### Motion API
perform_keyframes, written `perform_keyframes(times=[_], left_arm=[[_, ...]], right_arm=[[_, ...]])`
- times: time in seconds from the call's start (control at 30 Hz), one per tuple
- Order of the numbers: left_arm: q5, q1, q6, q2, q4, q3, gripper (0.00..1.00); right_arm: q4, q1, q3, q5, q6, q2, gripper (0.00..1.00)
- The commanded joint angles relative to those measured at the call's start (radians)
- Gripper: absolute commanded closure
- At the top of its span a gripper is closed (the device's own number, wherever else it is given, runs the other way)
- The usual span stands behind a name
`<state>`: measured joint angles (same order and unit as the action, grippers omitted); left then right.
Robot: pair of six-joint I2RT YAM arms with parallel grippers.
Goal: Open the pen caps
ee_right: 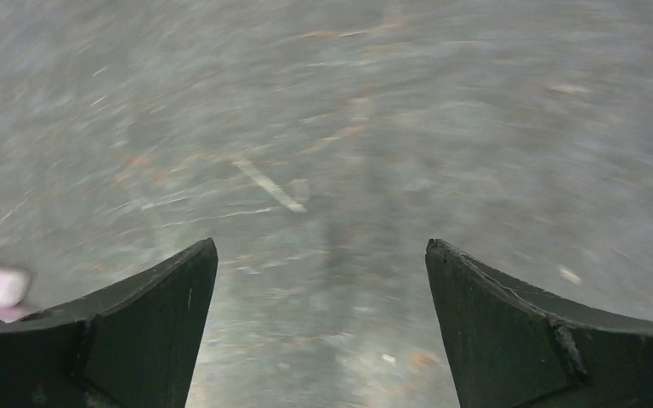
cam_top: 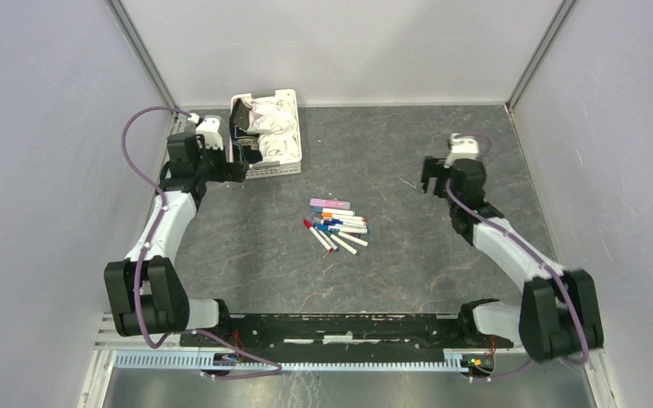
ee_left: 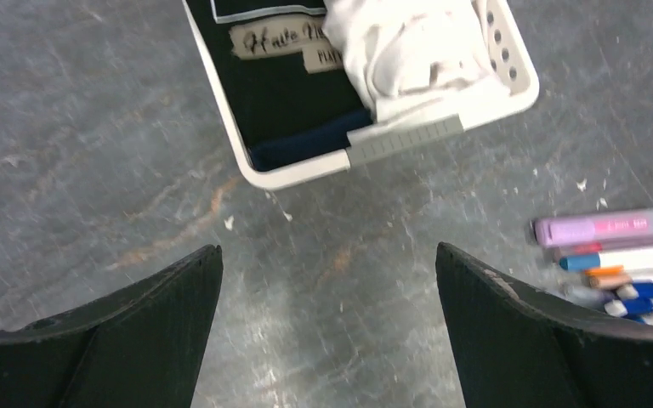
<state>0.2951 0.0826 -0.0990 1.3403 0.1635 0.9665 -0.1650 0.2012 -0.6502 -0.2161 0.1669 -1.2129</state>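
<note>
Position: thin white-barrelled marker pens (cam_top: 337,226) lay bunched on the grey surface (cam_top: 408,272), small coloured plastic caps (ee_left: 578,262) seemingly fitted. The left hand (ee_left: 329,255), wide open, hovered beside the white slotted plastic basket (cam_top: 298,151); the right hand (ee_right: 321,246), wide open, hovered right of the bunch, presumably flanking it.

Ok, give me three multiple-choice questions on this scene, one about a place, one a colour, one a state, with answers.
1. Where on the table do the pens lie? A far right corner; B its middle; C near edge by the bases.
2. What colour is the farthest pen in the cluster? A pink-purple; B yellow; C black.
3. How are the left gripper and right gripper? A both shut on pens; B one open, one shut; C both open, empty.
Answers: B, the cluster sits mid-table; A, its barrel shows pink-purple; C, each wrist view shows its gripper spread wide with nothing between.
</note>
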Motion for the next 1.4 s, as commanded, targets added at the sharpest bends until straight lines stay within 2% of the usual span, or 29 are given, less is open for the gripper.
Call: perform_keyframes(times=[0.0,0.17,0.3,0.47,0.63,1.0,1.23,1.37], left_arm=[[0.084,0.012,-0.087,-0.020,0.157,0.053,0.00],[0.124,0.015,-0.115,-0.021,0.255,0.078,0.00],[0.144,0.018,-0.133,-0.031,0.304,0.090,0.00],[0.182,0.019,-0.178,-0.037,0.373,0.105,0.00],[0.211,0.020,-0.207,-0.025,0.408,0.106,0.00],[0.221,0.019,-0.222,-0.050,0.402,0.073,0.00],[0.251,0.020,-0.248,-0.056,0.432,0.082,0.00],[0.269,0.020,-0.273,-0.066,0.462,0.089,0.00]], right_arm=[[0.119,0.141,-0.207,0.185,-0.100,-0.204,0.02],[0.208,0.300,-0.439,0.282,-0.191,-0.456,0.04],[0.267,0.365,-0.594,0.365,-0.224,-0.614,0.10],[0.344,0.409,-0.739,0.366,-0.239,-0.774,0.19],[0.319,0.410,-0.745,0.383,-0.219,-0.805,0.26],[0.371,0.411,-0.803,0.404,-0.264,-0.875,0.34],[0.373,0.414,-0.763,0.425,-0.275,-0.863,0.36],[0.365,0.427,-0.745,0.439,-0.285,-0.827,0.33]])
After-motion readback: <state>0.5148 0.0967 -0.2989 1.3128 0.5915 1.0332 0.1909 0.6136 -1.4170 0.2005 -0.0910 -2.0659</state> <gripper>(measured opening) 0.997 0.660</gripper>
